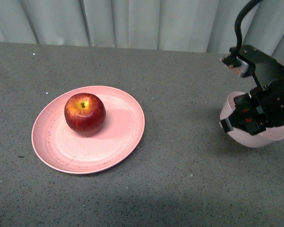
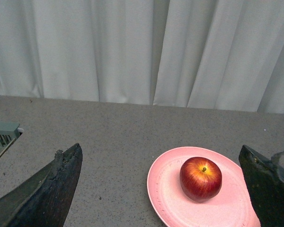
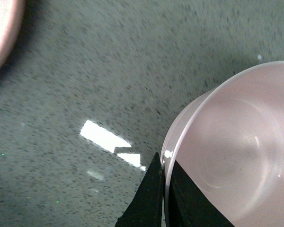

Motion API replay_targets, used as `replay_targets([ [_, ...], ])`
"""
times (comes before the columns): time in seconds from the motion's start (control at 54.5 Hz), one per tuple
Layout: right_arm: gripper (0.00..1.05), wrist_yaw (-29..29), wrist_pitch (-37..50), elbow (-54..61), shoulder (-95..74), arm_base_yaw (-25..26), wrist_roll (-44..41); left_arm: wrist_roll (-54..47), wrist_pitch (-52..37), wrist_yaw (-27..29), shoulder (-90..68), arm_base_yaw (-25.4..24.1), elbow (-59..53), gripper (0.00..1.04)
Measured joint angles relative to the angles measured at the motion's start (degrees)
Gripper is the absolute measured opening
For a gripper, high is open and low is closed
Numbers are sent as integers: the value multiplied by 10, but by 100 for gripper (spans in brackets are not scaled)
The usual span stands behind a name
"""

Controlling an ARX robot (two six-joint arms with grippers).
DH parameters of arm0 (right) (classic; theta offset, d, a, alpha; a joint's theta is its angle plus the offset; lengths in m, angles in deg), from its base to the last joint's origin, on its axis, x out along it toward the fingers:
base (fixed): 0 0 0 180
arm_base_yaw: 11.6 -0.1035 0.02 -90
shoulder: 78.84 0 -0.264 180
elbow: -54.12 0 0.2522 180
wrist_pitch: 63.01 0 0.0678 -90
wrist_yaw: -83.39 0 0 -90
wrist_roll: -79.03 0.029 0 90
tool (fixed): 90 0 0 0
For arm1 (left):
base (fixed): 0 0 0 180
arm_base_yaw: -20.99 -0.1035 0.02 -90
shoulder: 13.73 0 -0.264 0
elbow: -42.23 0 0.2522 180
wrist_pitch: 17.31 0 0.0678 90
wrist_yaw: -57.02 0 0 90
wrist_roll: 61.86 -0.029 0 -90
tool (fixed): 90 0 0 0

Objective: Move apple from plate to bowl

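Note:
The dark-red apple (image 1: 84, 112) with a yellow patch at its stem sits on the wide salmon-pink plate (image 1: 118, 142) at the table's left of centre. At the far right my right gripper (image 1: 241, 117) is shut on the rim of the pale-pink bowl (image 1: 260, 138), which looks tilted and held off the table. In the right wrist view the two black fingers (image 3: 151, 189) pinch the bowl (image 3: 236, 156) wall, one inside and one outside. The left wrist view shows the apple (image 2: 200, 178) on the plate (image 2: 165, 189) between my left gripper's (image 2: 163, 189) wide-open fingers (image 2: 52, 184), still some way off.
The grey speckled table (image 1: 180, 85) runs back to a pale curtain (image 1: 132, 21). A greenish vented object (image 2: 2, 135) lies at the table's edge in the left wrist view. Open tabletop separates plate and bowl.

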Motion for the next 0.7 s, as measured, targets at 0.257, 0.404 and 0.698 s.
replay_targets([
  [0.257, 1, 31, 2, -28, 3, -59, 15, 0, 0, 0, 0, 0, 0, 98],
  [0.404, 1, 39, 4, -37, -17, -80, 23, 0, 0, 0, 0, 0, 0, 98],
  [0.698, 1, 48, 9, -70, -56, -109, 30, 0, 0, 0, 0, 0, 0, 98],
])
